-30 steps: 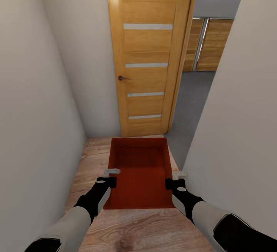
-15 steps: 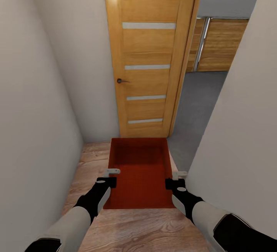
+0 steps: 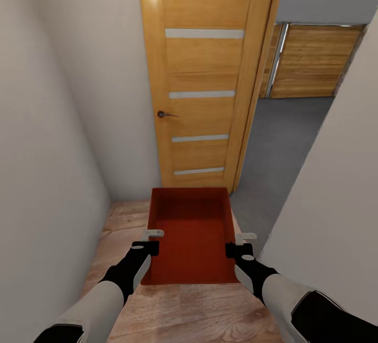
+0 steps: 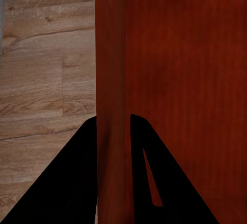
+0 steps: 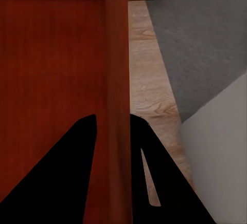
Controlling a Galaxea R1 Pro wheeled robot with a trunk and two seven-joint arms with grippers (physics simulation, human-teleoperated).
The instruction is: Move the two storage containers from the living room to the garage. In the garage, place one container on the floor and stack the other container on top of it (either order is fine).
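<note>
I carry one orange-red storage container [image 3: 190, 233] level in front of me, held above the wood-plank floor of a narrow hallway. My left gripper [image 3: 152, 240] is shut on its left wall [image 4: 110, 80], and my right gripper [image 3: 236, 243] is shut on its right wall [image 5: 117, 70]. Both wrist views show black fingers [image 4: 77, 178] [image 5: 77, 172] pinching the thin wall from either side. The box is empty. Beyond the doorway ahead on the right lies the garage's dark grey floor [image 3: 283, 133].
An open wooden door [image 3: 202, 81] with a dark handle [image 3: 164, 115] stands straight ahead. White walls [image 3: 47, 149] close in on both sides, the right wall corner [image 3: 325, 191] near my right arm. A wooden garage door [image 3: 315, 60] shows at the far end.
The camera has moved forward along the hallway: the door and doorway loom larger and more of the grey floor shows. Both grippers keep their hold on the container.
</note>
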